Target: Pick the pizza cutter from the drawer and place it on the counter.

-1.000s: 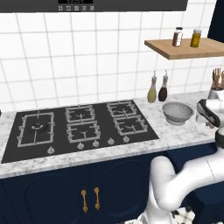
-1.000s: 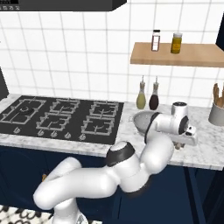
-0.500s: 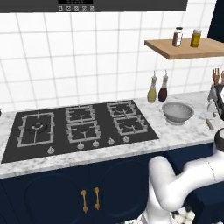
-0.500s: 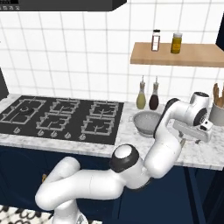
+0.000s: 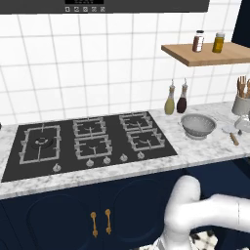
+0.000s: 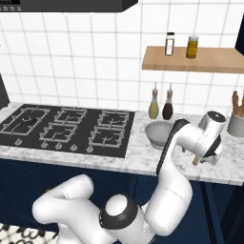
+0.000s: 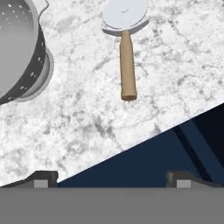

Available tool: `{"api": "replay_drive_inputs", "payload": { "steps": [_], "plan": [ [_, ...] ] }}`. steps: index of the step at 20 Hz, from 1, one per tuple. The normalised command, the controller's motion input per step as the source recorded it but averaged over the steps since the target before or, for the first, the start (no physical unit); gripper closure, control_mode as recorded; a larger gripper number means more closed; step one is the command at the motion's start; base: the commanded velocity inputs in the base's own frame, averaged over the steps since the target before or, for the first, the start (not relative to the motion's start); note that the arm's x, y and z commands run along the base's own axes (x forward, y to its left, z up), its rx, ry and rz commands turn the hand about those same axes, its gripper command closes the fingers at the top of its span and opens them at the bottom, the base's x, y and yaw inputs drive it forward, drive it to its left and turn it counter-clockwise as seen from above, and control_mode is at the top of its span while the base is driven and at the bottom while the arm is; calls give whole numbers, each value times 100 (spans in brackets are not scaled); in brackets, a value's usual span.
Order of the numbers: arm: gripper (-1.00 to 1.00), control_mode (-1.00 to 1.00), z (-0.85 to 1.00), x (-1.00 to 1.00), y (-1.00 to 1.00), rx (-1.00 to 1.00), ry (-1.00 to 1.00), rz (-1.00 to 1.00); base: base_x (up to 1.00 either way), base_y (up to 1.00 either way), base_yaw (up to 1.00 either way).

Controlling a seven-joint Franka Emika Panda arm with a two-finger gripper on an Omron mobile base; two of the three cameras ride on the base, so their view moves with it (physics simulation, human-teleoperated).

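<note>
In the hand view the pizza cutter [image 7: 125, 39] lies flat on the counter [image 7: 175, 65], in the upper middle of the frame, with its round pale blade at the top edge and its wooden handle pointing down. The colander [image 7: 19, 48] stands in the upper left, apart from it. The gripper [image 7: 109, 178] is at the bottom of the frame, its two fingers spread wide and holding nothing. In the left base view the cutter [image 5: 233, 133] is at the right edge, right of the colander [image 5: 197, 125].
</note>
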Motion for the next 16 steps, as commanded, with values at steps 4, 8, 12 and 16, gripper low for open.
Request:
{"api": "replay_drive_inputs", "payload": {
  "steps": [4,8,12,16],
  "plan": [
    [-100,-100,56,-88,100,-14,-21,6,0,0,0],
    [-100,-100,98,-42,100,-27,-35,2,0,0,0],
    [-100,-100,45,-30,73,-31,-29,0,0,0,0],
    [-100,-100,0,3,-14,10,1,0,0,0,0]
  ]
}}
